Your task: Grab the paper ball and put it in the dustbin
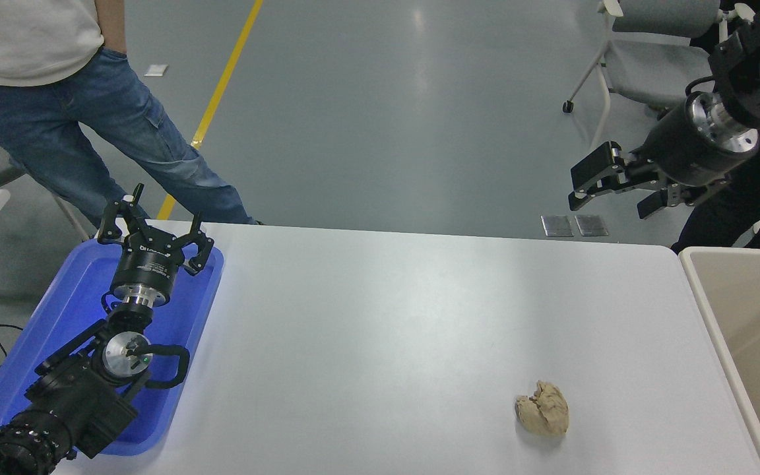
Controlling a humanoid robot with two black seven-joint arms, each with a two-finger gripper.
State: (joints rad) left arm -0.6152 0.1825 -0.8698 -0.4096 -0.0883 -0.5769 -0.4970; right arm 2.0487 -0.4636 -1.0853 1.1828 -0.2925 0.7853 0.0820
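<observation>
The tan paper ball (543, 408) lies on the white table (386, 330), near its front right. The beige dustbin (746, 330) stands at the table's right edge, cut off by the picture. My right gripper (607, 188) hangs in the air beyond the table's far right corner, high above the ball and far from it. Its jaws are open and empty. My left gripper (154, 227) is parked over the blue tray at the lower left, open and empty.
A shallow blue tray (57, 316) sits at the table's left edge under my left arm. A person in jeans (90, 132) stands at the far left. A wheeled chair (644, 53) stands behind my right arm.
</observation>
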